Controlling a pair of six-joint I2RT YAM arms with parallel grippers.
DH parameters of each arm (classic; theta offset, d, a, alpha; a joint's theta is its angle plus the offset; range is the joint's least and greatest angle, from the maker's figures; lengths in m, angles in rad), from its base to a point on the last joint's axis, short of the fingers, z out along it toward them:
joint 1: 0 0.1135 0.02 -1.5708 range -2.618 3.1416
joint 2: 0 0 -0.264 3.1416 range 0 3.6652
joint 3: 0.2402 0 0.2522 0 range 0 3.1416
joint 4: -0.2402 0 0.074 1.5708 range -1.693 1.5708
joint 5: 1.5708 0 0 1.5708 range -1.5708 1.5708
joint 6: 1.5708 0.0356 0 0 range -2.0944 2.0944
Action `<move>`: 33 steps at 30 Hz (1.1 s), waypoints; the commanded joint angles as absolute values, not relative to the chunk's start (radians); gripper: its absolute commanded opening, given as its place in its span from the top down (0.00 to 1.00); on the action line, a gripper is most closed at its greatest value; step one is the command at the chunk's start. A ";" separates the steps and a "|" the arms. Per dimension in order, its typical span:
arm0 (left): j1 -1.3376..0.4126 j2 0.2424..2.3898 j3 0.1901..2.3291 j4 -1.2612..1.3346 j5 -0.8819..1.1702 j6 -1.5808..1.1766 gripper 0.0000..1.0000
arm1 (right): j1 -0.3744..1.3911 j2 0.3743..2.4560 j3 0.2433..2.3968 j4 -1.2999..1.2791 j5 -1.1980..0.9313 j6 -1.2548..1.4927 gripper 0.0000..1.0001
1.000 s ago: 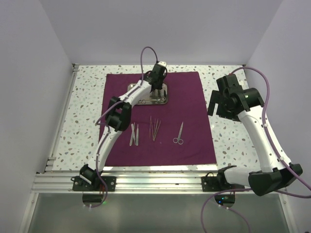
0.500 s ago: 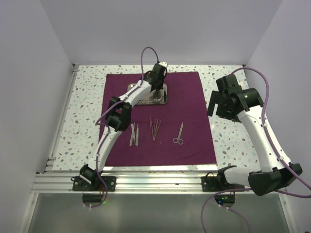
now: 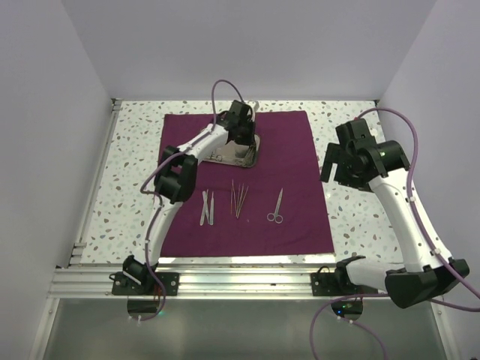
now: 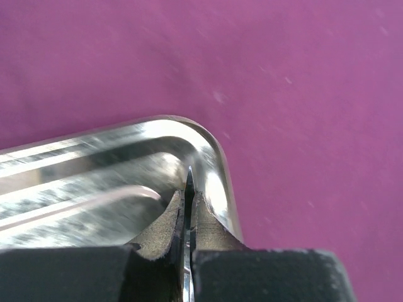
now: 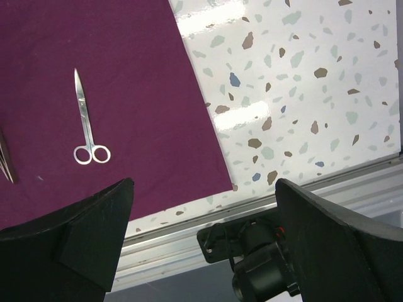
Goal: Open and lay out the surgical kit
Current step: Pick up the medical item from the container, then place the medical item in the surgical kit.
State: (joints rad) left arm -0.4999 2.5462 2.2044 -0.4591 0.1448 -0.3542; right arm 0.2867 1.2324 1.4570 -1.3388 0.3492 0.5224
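Two tools: the left tool [image 4: 187, 189] is pressed together, pinching a thin pointed instrument in the steel tray [image 4: 94, 182] close to a rounded corner; the right tool [image 5: 204, 189] hangs spread wide and holds nothing.
Change at the left tool: a second ago its jaws stand apart over the tray; now they are clamped on a thin instrument, metal showing between the fingertips.
Steel tray: seen from above it lies at 12 o'clock on the purple cloth [image 3: 292, 150], under the left tool [image 3: 241, 139]. The tray's [image 3: 234, 154] outline is now skewed against its squarer earlier pose, so it seems to be tipped or swung by the grip; which one I cannot tell.
Purple cloth: spread flat in the middle of the table [image 3: 135, 150].
Instruments: from the tray toward 6 o'clock they lie in a row on the cloth, tweezers [image 3: 207, 208] at 7, probes [image 3: 238, 200] at 6, scissors [image 3: 276, 206] at 5, each apart from the next, unmoved.
Right tool, from above: it [image 3: 332, 161] hovers at 3 o'clock, just off the cloth's edge over the bare table.
Meaning for the task: wrap open, instruments laid out; taking another from the tray looks like the step in hand, and a pinch this narrow could slip.
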 commanded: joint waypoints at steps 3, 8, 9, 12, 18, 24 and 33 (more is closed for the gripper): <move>-0.502 2.412 2.122 -0.462 0.278 -0.417 1.00 | 0.284 1.180 1.453 -1.328 0.333 0.512 0.02; -0.500 2.341 2.020 -0.414 0.295 -0.434 1.00 | 0.282 1.164 1.451 -1.324 0.321 0.502 0.02; -0.500 2.321 2.013 -0.411 0.295 -0.434 1.00 | 0.282 1.161 1.453 -1.322 0.321 0.502 0.02; -0.500 2.283 1.985 -0.402 0.293 -0.440 1.00 | 0.282 1.149 1.448 -1.322 0.314 0.500 0.02; -0.506 2.197 1.928 -0.396 0.314 -0.478 1.00 | 0.282 1.123 1.431 -1.321 0.308 0.503 0.02; -0.602 2.060 1.760 -0.350 0.229 -0.566 1.00 | 0.281 1.094 1.413 -1.328 0.314 0.509 0.02; -0.865 2.022 1.571 -0.255 0.011 -0.831 1.00 | 0.279 1.040 1.365 -1.380 0.351 0.506 0.02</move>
